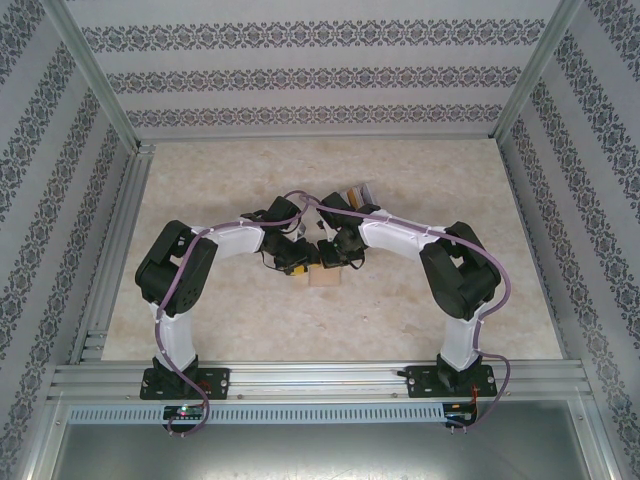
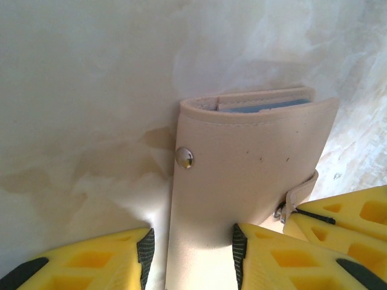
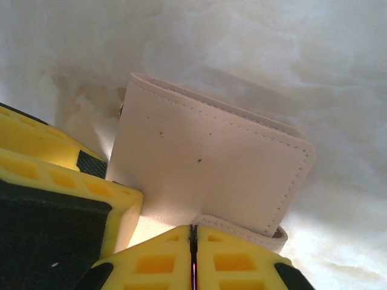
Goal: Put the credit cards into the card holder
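While sitting folded at table (image 1: 250, 320) centre, the holder (image 2: 254, 157) is showing a blue card (image 2: 266, 107) edge inside. Left gripper (image 2: 192, 248) is straddling its edge, half open; right gripper (image 3: 192, 238) is resting nearly closed at the tab (image 3: 242, 232), hold unconfirmed.

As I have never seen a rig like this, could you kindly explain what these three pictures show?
These are two robot arms, a left arm and a right arm, bolted at the near edge of a pale table. Each ends in a gripper with two yellow fingers. The wide picture comes from a fixed camera above and behind them, and the close-ups come from a camera on each wrist. Between the arms is a tan card holder. The left gripper straddles its edge. The right gripper is nearly closed, apparently pinching its snap tab. Some small flat items lie farther back, too small to identify.
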`<state>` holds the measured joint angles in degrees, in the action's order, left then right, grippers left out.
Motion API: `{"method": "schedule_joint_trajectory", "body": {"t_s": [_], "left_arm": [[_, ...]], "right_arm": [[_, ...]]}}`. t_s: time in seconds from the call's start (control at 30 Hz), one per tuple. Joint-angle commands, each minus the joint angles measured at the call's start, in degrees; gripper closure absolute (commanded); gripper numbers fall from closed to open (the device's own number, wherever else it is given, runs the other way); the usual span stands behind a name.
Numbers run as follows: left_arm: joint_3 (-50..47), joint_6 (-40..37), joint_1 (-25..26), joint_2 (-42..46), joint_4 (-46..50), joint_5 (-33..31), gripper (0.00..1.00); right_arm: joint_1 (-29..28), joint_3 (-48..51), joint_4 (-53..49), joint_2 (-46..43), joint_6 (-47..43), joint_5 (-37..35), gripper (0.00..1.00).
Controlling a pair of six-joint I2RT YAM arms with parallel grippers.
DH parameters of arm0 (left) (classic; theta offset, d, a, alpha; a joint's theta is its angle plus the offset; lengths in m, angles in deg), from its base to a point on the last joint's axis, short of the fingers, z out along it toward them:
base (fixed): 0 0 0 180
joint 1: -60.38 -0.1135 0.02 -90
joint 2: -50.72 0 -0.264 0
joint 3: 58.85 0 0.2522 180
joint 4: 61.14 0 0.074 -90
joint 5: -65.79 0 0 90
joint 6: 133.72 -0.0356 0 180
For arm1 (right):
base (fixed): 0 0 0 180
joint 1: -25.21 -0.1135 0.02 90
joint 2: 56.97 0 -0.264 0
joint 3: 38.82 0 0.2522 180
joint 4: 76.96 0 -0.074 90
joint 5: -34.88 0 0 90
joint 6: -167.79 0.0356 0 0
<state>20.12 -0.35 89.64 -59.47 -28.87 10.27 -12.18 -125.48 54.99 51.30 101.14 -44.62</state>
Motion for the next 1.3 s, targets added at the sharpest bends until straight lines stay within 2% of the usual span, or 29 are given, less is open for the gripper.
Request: {"method": "schedule_joint_trajectory", "body": {"t_s": [0.0, 0.5, 1.07, 1.27], "left_arm": [[-1.21, -0.70, 2.69, -4.92, -10.33, -1.60, 0.57], [-1.07, -0.66, 2.65, -4.68, -10.33, -1.70, 0.57], [-1.94, -0.49, 2.65, -3.82, -10.42, -2.04, 0.57], [-2.60, -0.73, 2.57, -2.32, -10.07, -3.53, 0.57]], "right_arm": [[0.12, 0.90, -0.38, 1.46, -0.29, -3.56, 0.89], [-0.66, 2.65, -0.51, 0.62, -2.04, -2.13, 0.89], [-4.61, 4.39, -0.53, 7.20, -1.17, -8.24, 0.90], [-4.14, 4.93, 0.84, 3.86, -0.85, -6.47, 0.89]]}}
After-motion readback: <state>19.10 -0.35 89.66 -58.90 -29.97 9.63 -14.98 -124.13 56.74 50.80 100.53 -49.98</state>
